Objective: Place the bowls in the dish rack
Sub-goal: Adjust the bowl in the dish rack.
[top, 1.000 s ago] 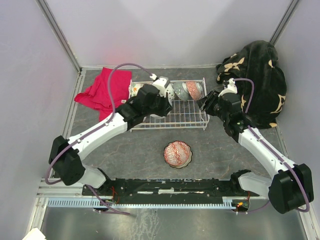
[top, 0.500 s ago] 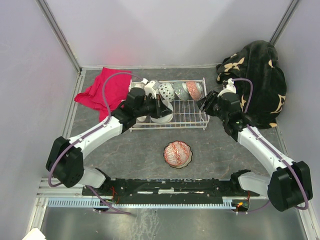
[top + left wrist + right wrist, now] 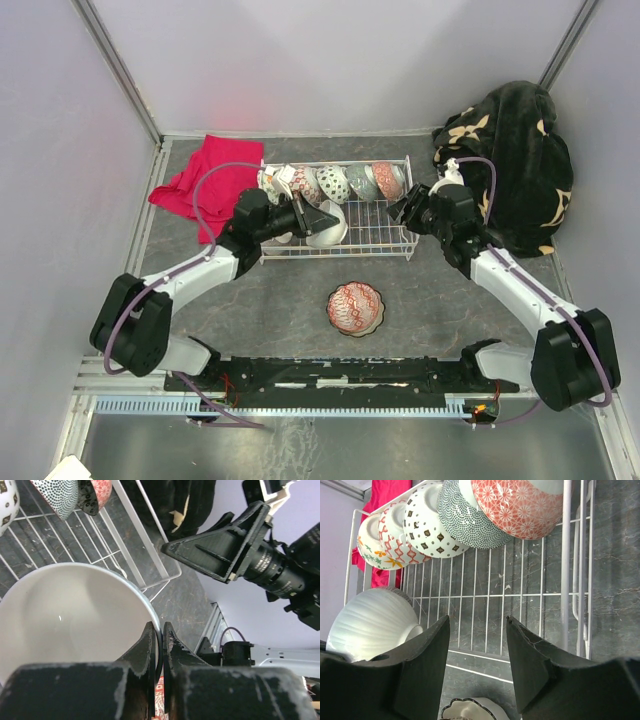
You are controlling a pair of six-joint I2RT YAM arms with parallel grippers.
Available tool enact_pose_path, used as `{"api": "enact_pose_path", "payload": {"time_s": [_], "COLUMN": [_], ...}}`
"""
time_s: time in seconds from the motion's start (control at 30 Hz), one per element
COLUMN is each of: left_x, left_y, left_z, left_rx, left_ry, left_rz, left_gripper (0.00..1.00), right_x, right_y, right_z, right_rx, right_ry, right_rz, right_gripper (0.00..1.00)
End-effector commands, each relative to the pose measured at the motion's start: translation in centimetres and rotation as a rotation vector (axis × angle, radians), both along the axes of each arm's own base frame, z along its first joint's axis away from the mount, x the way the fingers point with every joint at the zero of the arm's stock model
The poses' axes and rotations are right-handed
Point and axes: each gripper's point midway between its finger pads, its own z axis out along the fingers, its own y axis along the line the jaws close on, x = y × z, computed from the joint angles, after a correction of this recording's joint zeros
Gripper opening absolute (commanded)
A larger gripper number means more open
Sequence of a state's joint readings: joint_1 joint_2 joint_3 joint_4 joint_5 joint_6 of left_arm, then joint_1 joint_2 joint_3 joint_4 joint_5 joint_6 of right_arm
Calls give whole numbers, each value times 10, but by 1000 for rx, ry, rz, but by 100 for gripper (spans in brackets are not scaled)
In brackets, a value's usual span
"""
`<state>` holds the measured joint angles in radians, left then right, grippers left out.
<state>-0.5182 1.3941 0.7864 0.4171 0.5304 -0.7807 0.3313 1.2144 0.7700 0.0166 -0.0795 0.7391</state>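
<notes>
Five bowls (image 3: 335, 183) lean along the rack's (image 3: 380, 238) back; my left gripper (image 3: 161, 630), clamped on a white bowl (image 3: 328, 228), holds it over the front, the right gripper (image 3: 477, 630) is agape and empty, and a red bowl (image 3: 355, 308) on the table (image 3: 250, 300) is not yet loaded.

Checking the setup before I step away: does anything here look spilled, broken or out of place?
Nothing looks spilled or broken. Five bowls lean in a row in the dish rack. The left gripper holds a white bowl by its rim, tipped sideways at the rack's near edge. One red-patterned bowl sits outside, on the table.
</notes>
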Motion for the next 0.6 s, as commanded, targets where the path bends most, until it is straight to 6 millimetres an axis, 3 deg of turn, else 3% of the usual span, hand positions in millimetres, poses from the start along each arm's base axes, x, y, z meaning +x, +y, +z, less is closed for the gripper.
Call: {"api": "enact_pose_path", "payload": {"time_s": [0.0, 0.37, 0.57], "left_x": [-8, 9, 23], "left_y": [-9, -6, -1], "left_z": [33, -3, -33], "left_rx": [-192, -227, -180], "left_ry": [-19, 88, 168], "left_rz": [-49, 61, 129], "left_gripper": [3, 3, 3], "right_x": [10, 12, 13], "right_y": [11, 22, 29], "right_z": [23, 21, 17], "right_rx": [51, 84, 102], "right_ry": [-68, -60, -48], "right_rz": [38, 83, 107], "right_gripper": [57, 57, 56]}}
